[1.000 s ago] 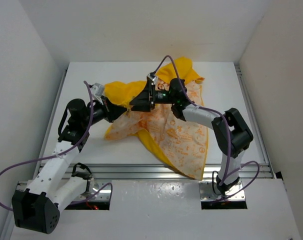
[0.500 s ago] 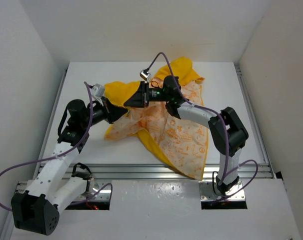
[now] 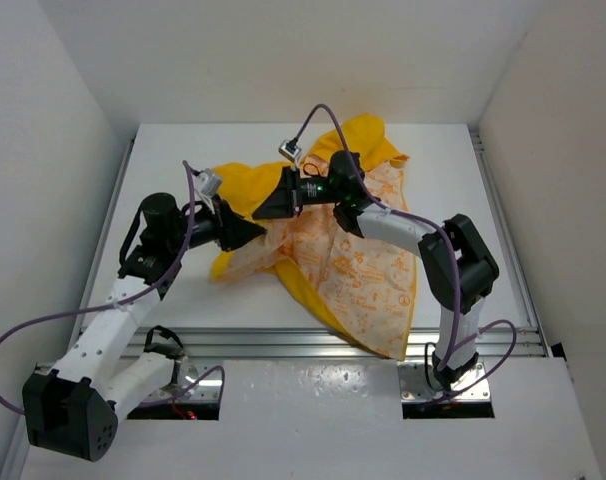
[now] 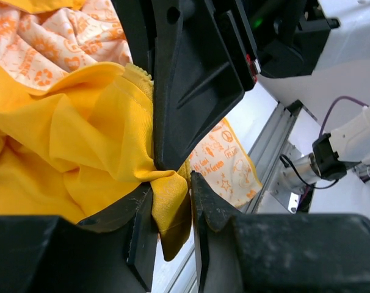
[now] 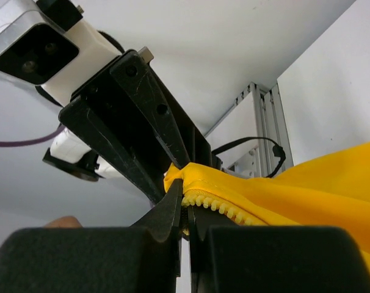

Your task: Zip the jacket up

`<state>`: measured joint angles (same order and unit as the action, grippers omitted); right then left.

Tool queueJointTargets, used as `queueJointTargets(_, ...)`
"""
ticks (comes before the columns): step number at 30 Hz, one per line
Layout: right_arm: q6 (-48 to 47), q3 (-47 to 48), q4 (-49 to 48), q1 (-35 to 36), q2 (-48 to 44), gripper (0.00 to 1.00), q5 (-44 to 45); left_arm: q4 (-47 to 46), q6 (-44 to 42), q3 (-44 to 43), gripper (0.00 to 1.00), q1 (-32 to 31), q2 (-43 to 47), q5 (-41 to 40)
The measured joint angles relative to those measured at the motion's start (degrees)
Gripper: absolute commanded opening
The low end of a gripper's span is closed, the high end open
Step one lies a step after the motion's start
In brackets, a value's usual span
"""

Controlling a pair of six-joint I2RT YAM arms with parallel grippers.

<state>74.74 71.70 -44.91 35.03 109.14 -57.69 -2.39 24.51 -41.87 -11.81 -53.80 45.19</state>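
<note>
Small orange lettering shows among the print on the lining [image 4: 204, 166] in the left wrist view, but it is too small to read. No brand or label can be made out elsewhere.

There is one jacket [image 3: 368, 275]. It is soft and bright yellow outside, with a white lining covered in orange drawings. It lies crumpled and open on the white table [image 3: 173, 150]. From the middle, one lined flap runs towards 5 o'clock and a yellow hump sits at 12 o'clock. Much of the lining faces up. In the right wrist view one yellow edge carries a row of yellow zip teeth [image 5: 217, 207].

There are two arms, two grippers and two purple cables [image 3: 43, 325]. The grippers meet tip to tip at the jacket's 10 o'clock edge.

The left gripper [image 3: 257, 232] reaches in from 8 o'clock. In its own view the left gripper [image 4: 171, 183] has its fingers apart, and a fold of yellow cloth hangs in the gap. I cannot tell whether they press it.

The right gripper [image 3: 257, 212] comes in from 3 o'clock across the jacket. In its own view the right gripper [image 5: 184, 198] has its fingers [image 5: 170, 210] together, pinching the yellow edge right at the end of the zip teeth. The cloth runs off towards 3 o'clock from there.
</note>
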Motion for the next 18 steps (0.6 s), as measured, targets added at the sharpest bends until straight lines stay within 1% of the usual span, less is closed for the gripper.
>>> queueJointTargets(1, -0.3, 0.0, 0.0, 0.0, 0.0, 0.01, -0.5, 0.2, -0.3, -0.1, 0.31, -0.1, -0.2, 0.4)
queueJointTargets(6, -2.1, 0.0, 0.4, -0.1, 0.0, 0.01, -3.1, 1.4, -2.4, -0.2, 0.19, -0.2, -0.6, 3.1)
queueJointTargets(14, -4.4, 0.6, 1.9, -0.2, 0.0, 0.00, -7.2, 6.5, -8.4, -2.3, 0.19, -0.4, -1.6, 7.2)
queueJointTargets(18, -5.9, 1.7, 3.7, -0.2, 0.0, 0.00, -9.0, 8.5, -10.9, -3.5, 0.13, -0.7, -2.1, 8.2)
